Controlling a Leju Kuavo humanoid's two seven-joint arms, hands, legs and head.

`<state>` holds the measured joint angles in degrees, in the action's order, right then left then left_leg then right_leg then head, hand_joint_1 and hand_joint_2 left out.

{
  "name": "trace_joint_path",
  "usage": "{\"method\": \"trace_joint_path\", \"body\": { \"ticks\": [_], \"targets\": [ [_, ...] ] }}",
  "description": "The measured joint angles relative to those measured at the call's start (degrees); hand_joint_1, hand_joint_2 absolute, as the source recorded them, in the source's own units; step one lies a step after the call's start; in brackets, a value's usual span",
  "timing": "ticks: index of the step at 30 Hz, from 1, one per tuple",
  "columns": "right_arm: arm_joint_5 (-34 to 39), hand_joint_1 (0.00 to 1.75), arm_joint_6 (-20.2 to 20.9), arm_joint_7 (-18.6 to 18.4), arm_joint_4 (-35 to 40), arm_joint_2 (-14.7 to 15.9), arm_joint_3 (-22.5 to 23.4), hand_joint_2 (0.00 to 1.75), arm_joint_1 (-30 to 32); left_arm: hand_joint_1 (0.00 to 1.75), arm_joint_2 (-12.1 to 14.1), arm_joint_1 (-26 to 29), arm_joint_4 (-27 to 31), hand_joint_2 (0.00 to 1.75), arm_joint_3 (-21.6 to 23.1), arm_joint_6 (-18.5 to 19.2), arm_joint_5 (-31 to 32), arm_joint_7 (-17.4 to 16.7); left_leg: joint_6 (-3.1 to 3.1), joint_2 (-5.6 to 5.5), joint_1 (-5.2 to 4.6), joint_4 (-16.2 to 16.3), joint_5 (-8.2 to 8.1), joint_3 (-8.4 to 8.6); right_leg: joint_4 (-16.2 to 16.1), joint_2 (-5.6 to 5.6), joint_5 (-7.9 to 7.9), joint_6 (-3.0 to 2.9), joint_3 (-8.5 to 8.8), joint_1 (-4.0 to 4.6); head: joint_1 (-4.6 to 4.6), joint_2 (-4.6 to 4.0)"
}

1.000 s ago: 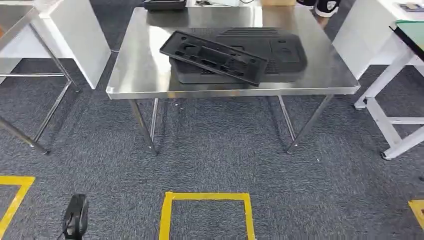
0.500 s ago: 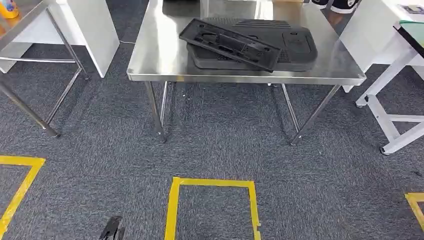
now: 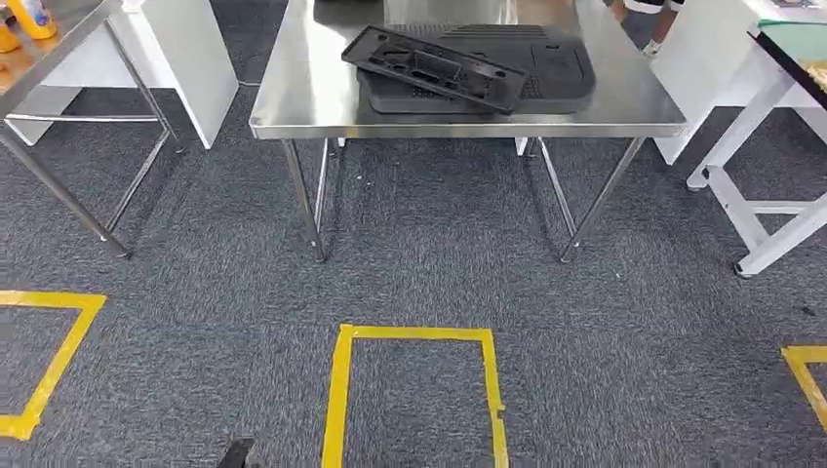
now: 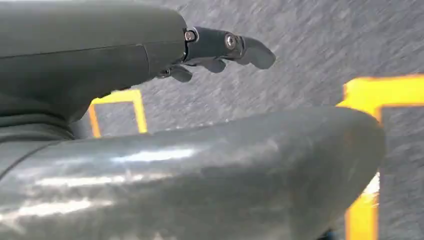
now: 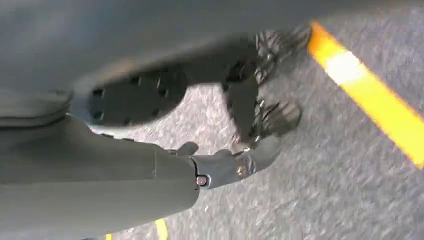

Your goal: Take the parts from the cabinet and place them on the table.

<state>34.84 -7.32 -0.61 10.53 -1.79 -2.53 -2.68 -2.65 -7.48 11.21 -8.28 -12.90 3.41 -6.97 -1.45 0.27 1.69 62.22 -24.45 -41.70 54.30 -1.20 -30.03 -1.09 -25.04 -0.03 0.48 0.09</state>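
Observation:
Two black plastic parts lie on the steel table [image 3: 293, 97] in the head view. A long flat frame part [image 3: 429, 66] rests tilted across a larger black panel [image 3: 556, 73]. My left hand [image 4: 220, 47] hangs over the carpet with its fingers stretched out and nothing in them; its dark tip [image 3: 237, 455] shows at the lower edge of the head view. My right hand [image 5: 225, 162] also hangs above the carpet, fingers extended and holding nothing.
A second steel table [image 3: 59, 49] with a yellow object [image 3: 34, 15] stands at the left, beside a white panel [image 3: 185, 49]. A white-framed bench [image 3: 751, 166] stands at the right. Yellow tape squares [image 3: 414, 333] mark the grey carpet. A person's shoe [image 3: 649, 8] shows beyond the table.
The whole picture has shifted: the camera has moved, and the table now sits higher and smaller in view. My left hand has sunk toward the lower edge.

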Motion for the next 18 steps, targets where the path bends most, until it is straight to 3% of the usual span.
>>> {"method": "trace_joint_path", "body": {
  "ticks": [1,2,3,4,5,6,7,8,9,12,13,14,15,16,18],
  "targets": [
    [-0.31,0.0,0.11,-0.02,-0.02,0.0,-0.2,0.0,0.34,0.0,0.0,0.28,-0.04,0.0,0.0,0.2,0.0,-0.35,-0.19,-0.14,0.02,4.03,-3.59,-0.89,0.02,-0.31,0.43,-0.13,-0.51,0.12,0.02,0.0],
    [-0.57,0.0,0.29,-0.02,-0.02,-0.02,-0.48,0.0,0.54,0.0,0.0,0.55,-0.09,0.0,0.0,0.33,0.0,-0.59,-0.46,-0.31,0.01,8.69,-6.0,-2.01,0.07,-0.71,0.87,-0.23,-1.11,0.22,-0.03,0.0],
    [-0.85,0.0,0.48,-0.02,-0.02,-0.11,-0.77,0.0,0.63,0.0,0.04,0.77,-0.17,0.0,0.0,0.44,-0.22,-0.68,-0.68,-0.39,0.01,12.21,-6.58,-2.69,0.23,-1.02,1.25,-0.12,-1.72,0.3,-0.09,0.0],
    [-1.03,0.0,0.66,-0.02,-0.02,-0.13,-0.94,0.0,0.65,0.0,0.04,1.02,-0.22,0.0,-0.02,0.55,-0.37,-0.68,-0.82,-0.39,0.02,13.67,-5.7,-2.33,0.41,-1.45,1.5,0.0,-2.25,0.31,-0.13,0.0],
    [-1.2,0.0,0.77,-0.02,-0.02,-0.22,-1.09,0.0,0.69,0.0,0.04,1.22,-0.24,0.0,-0.02,0.81,-0.57,-0.64,-0.87,-0.28,0.06,12.48,-4.19,-0.69,0.6,-1.98,1.6,0.17,-2.69,0.24,-0.11,0.0],
    [-1.44,0.0,0.81,-0.02,-0.02,-0.26,-1.35,0.0,0.72,0.0,0.04,1.35,-0.24,0.0,-0.04,1.09,-0.92,-0.46,-0.92,0.11,0.07,8.75,-2.7,2.46,0.92,-2.58,1.61,0.24,-2.91,0.13,-0.18,0.0],
    [-1.62,0.0,0.83,-0.02,-0.02,-0.28,-1.57,0.0,0.69,0.0,0.02,1.35,-0.24,0.0,-0.04,1.18,-1.07,-0.31,-0.95,1.51,0.07,2.92,-1.86,6.81,1.4,-3.23,1.54,0.33,-2.97,0.05,-0.15,0.0],
    [-1.75,0.0,0.83,-0.04,-0.02,-0.26,-1.75,0.0,0.62,0.0,0.02,1.15,-0.24,0.0,-0.04,1.38,-1.09,-0.22,-0.99,4.07,-0.14,-1.41,-3.52,9.29,1.99,-3.83,1.31,0.73,-2.82,0.27,-0.18,0.0],
    [-1.79,0.0,0.88,-0.02,-0.02,-0.24,-1.86,0.0,0.66,0.0,-0.04,1.08,-0.24,0.0,-0.04,1.51,-1.11,-0.18,0.11,3.95,-0.8,-1.76,-3.12,9.76,2.6,-4.26,1.21,0.97,-3.7,0.66,-0.33,0.0],
    [-2.08,0.0,0.99,-0.07,-0.04,-0.26,-2.34,0.0,0.26,0.0,-0.07,1.16,-0.26,0.0,-0.07,1.66,-1.07,-0.13,1.57,2.31,-1.07,-2.18,-3.33,8.62,2.71,-5.87,1.32,1.9,-3.34,0.77,-0.05,0.0],
    [-2.36,0.0,1.1,-0.09,-0.04,-0.24,-2.47,0.0,0.21,0.0,-0.09,1.23,-0.31,0.0,-0.07,1.71,-0.9,-0.16,2.26,1.65,-0.57,-2.66,-2.83,8.5,3.11,-6.25,1.14,2.11,-3.68,0.65,-0.31,0.0],
    [-2.74,0.0,1.12,-0.22,-0.04,-0.2,-2.69,0.0,0.25,0.0,-0.15,1.23,-0.33,0.0,-0.07,1.92,-0.63,-0.16,2.72,1.11,-0.47,-2.72,-2.49,8.16,4.17,-3.33,0.14,2.44,-4.51,0.41,-0.02,0.0],
    [-3.13,0.0,1.29,-0.26,-0.04,-0.24,-2.95,0.0,0.37,0.0,-0.15,1.03,-0.31,0.0,-0.04,2.05,-0.22,-0.16,3.22,0.63,-0.39,-2.72,-2.09,7.66,7.21,-1.02,-1.82,2.32,-5.84,0.12,0.28,0.0],
    [-3.39,0.0,1.31,-0.46,-0.07,-0.24,-3.26,0.0,0.48,0.0,-0.22,0.83,-0.31,0.0,-0.02,2.21,0.2,-0.15,3.35,-0.16,-0.39,-2.72,-1.79,7.11,11.51,0.12,-3.87,2.17,-7.82,-0.15,0.28,0.0],
    [-3.74,0.0,1.38,-0.57,-0.09,-0.24,-3.7,0.0,0.52,0.0,-0.35,0.75,-0.33,0.0,0.0,2.3,0.83,-0.16,3.27,-1.67,-0.42,-2.7,-1.12,6.14,19.99,0.73,-6.95,2.28,-11.81,-0.42,0.28,0.0]
  ]
}}
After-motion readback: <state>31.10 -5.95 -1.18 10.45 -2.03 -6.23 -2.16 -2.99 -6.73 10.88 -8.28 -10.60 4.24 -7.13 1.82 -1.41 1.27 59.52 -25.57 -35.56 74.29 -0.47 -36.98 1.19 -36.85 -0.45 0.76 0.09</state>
